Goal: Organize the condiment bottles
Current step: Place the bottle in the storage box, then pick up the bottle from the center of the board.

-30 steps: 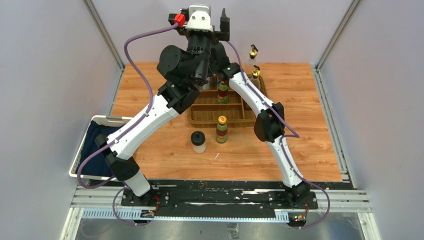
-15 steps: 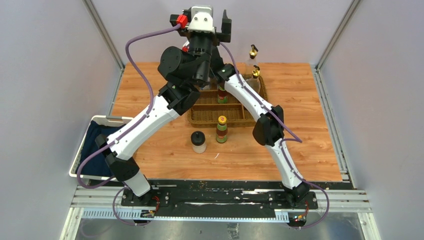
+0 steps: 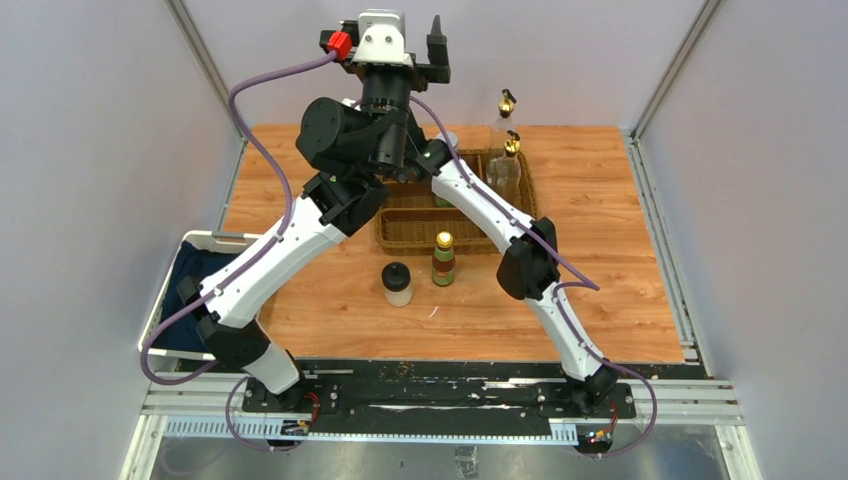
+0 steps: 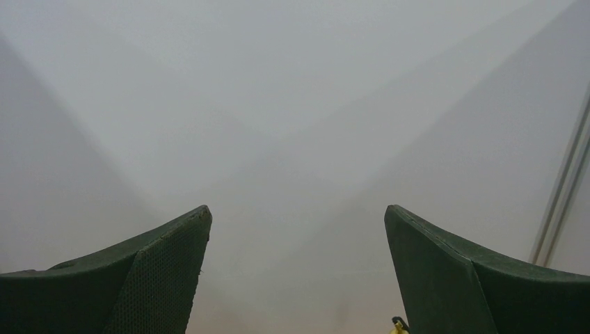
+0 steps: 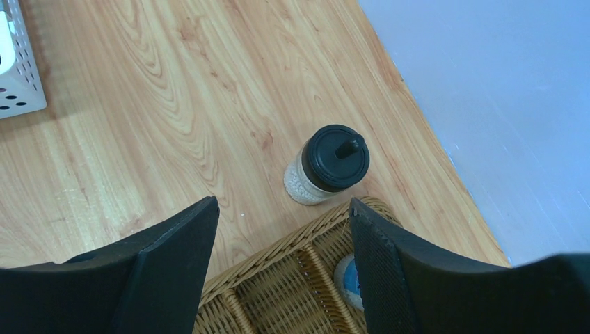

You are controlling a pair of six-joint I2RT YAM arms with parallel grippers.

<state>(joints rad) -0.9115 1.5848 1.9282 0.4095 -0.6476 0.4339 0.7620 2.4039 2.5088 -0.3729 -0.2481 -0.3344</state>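
Note:
My left gripper (image 4: pixel 298 209) is raised high above the table's back, open and empty, facing the grey wall. My right gripper (image 5: pixel 282 203) hangs open over the back left corner of the wicker tray (image 5: pixel 299 278), with nothing between its fingers. Just beyond that corner a black-lidded pale jar (image 5: pixel 332 165) stands on the table. A round blue-and-silver top (image 5: pixel 344 278) shows inside the tray by the right finger. In the top view a second black-lidded jar (image 3: pixel 397 284) and a sauce bottle (image 3: pixel 443 258) stand in front of the tray. Two gold-spouted cruets (image 3: pixel 508 150) stand at its back right.
A white perforated basket (image 3: pixel 168 300) holding dark blue cloth sits off the table's left front edge; its corner (image 5: pixel 17 76) shows in the right wrist view. Both arms cross above the tray's left half (image 3: pixel 400 235) and hide it. The grey walls stand close behind.
The left arm has swung a little left and its gripper has risen slightly. The right arm has reached further left over the tray and now hides the sauce bottle inside it.

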